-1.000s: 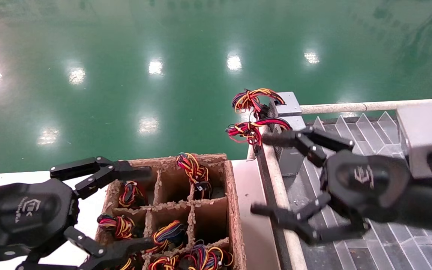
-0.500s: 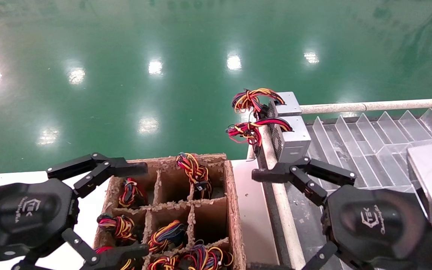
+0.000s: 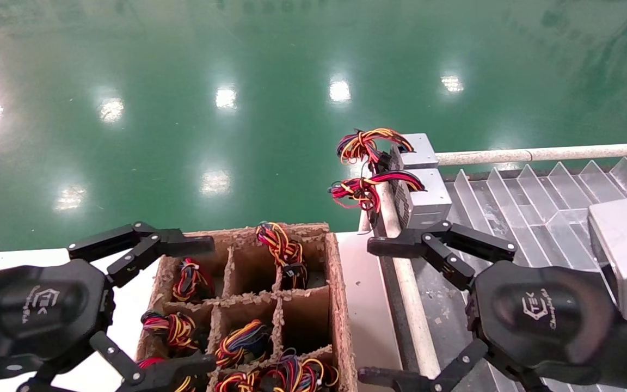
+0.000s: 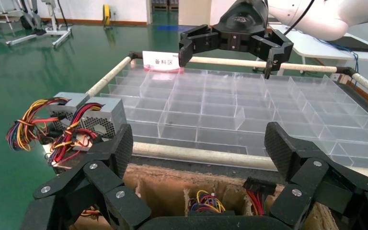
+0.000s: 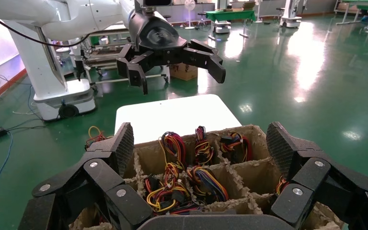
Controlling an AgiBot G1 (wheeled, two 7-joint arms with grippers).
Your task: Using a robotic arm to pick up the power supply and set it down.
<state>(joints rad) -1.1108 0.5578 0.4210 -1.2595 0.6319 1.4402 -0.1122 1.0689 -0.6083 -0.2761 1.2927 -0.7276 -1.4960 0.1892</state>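
The power supply (image 3: 426, 202) is a small grey box with a perforated side and mostly red wires. It rests at the far left corner of the clear divided tray (image 3: 536, 201), its wires hanging over the rail. In the left wrist view the power supply (image 4: 104, 113) shows beside a like box. My right gripper (image 3: 370, 311) is open just short of it, its upper finger close below the box, nothing held. In its own view the right gripper (image 5: 201, 148) faces the cardboard box. My left gripper (image 3: 204, 304) hangs open over the cardboard box; its own view shows the left gripper (image 4: 200, 148) empty.
A second grey box (image 3: 417, 150) with yellow-orange wires stands just behind the power supply. The cardboard box (image 3: 340, 305) has compartments holding several wire bundles. A pale rail (image 3: 536, 154) borders the tray's far side. A white table (image 3: 123, 326) lies under the left arm.
My right gripper has drawn back from over the power supply toward the near side, still open and empty. The left gripper has barely moved.
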